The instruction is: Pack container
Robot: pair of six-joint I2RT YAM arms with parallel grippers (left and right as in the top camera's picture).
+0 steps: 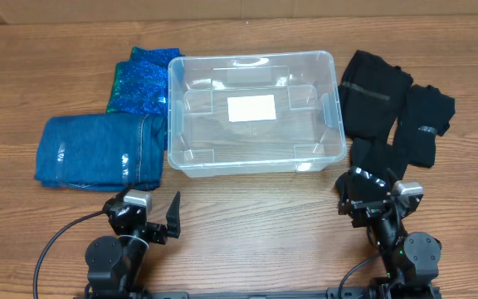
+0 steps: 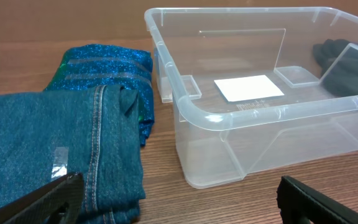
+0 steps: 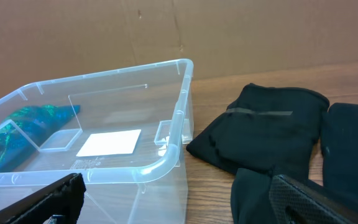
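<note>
The clear plastic container (image 1: 252,158) with a white label on its bottom stands mid-table and holds nothing. It also shows in the left wrist view (image 2: 229,121) and the right wrist view (image 3: 166,158). Folded blue jeans (image 1: 98,151) lie to its left, with a sparkly blue-green cloth (image 1: 142,81) behind them. Black clothes (image 1: 388,104) lie to its right. My left gripper (image 1: 152,218) is open and empty near the front edge, in front of the jeans (image 2: 48,155). My right gripper (image 1: 370,193) is open and empty in front of the black clothes (image 3: 278,137).
A brown cardboard wall (image 3: 166,31) stands behind the table. Bare wooden tabletop (image 1: 256,224) lies between the two arms, in front of the container.
</note>
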